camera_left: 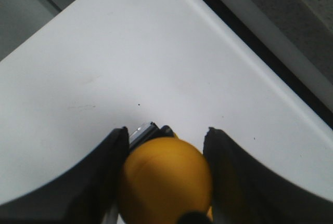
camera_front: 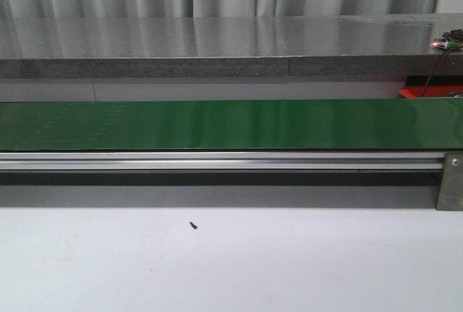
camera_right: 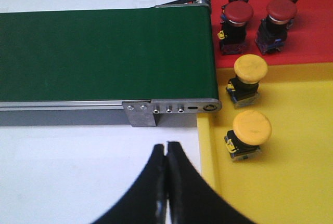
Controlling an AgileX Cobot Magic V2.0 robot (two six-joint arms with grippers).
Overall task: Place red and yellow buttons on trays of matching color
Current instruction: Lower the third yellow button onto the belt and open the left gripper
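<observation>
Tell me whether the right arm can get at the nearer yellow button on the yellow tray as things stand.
Probably yes. The right end effector is shut and empty, and nothing lies between it and that yellow button, which stands clear of its neighbour on the yellow tray. It would need to open first.

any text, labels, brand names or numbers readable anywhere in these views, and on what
None can be read in any view.
Green conveyor belt and its metal end bracket: no markings, only screw holes.
Red buttons and yellow buttons: caps are plain; the bodies are too small to show any label.
Yellow button in the left gripper's fingers: plain.
Circuit board in the front view: too small and blurred to read.
</observation>
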